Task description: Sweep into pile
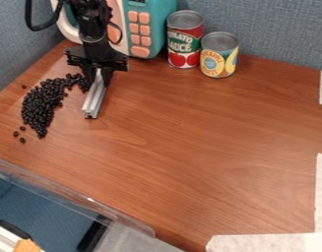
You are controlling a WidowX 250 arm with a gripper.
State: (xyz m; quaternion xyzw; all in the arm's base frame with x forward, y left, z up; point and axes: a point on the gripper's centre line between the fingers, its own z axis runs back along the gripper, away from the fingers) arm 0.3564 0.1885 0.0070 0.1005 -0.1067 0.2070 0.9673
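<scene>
And the gripper (99, 81) is pinching the bar (93, 102) by one end, presumably leaving its length free for sweeping; the beans (41, 104) are lying beside it, a few straying!

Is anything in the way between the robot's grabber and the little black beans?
No, nothing visible stands between them. The black two-finger gripper holds a long silver metal bar, and the small, shiny black beans lie right beside it on the brown wooden table.
</scene>
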